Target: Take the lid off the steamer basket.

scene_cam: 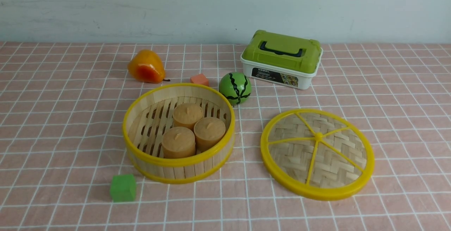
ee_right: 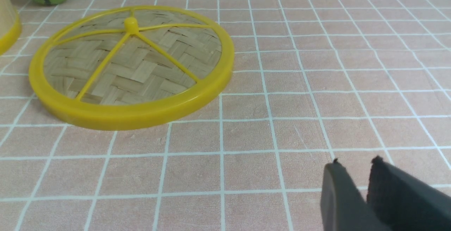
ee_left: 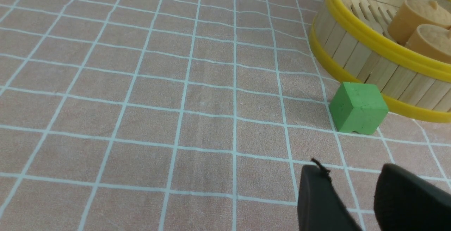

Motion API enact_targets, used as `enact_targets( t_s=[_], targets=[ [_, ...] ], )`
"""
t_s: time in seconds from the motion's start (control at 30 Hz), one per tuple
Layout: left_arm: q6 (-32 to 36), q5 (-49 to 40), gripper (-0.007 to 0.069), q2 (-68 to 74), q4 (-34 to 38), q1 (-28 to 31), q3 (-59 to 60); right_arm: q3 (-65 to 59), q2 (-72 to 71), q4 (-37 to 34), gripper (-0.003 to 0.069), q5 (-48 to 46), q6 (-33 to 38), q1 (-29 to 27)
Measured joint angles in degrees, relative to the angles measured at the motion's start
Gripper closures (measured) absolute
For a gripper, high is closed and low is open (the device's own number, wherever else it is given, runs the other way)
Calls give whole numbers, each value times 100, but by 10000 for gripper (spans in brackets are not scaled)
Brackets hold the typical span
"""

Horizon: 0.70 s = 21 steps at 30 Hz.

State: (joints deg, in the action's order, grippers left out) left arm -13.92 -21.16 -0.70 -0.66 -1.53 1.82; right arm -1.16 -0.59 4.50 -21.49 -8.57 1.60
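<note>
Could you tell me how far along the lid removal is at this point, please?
It looks done: the lid lies flat on the tablecloth beside the open steamer basket, apart from it. Nothing is in hand; the right gripper holds nothing, with a small gap between its fingers. Nothing appears left.

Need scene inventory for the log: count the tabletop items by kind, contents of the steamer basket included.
Steamer basket: 1
Lid: 1
Buns in basket: 3
Toy fruit, pear and watermelon: 2
Blocks, green and orange: 2
Green-lidded box: 1
Total: 10
</note>
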Motion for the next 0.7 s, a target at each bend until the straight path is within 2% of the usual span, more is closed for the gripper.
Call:
enact_targets(
  t_s=[0.7],
  targets=[
    [0, 0, 386, 0, 0, 0, 0, 0, 0, 0, 522, 0, 0, 0]
  ],
)
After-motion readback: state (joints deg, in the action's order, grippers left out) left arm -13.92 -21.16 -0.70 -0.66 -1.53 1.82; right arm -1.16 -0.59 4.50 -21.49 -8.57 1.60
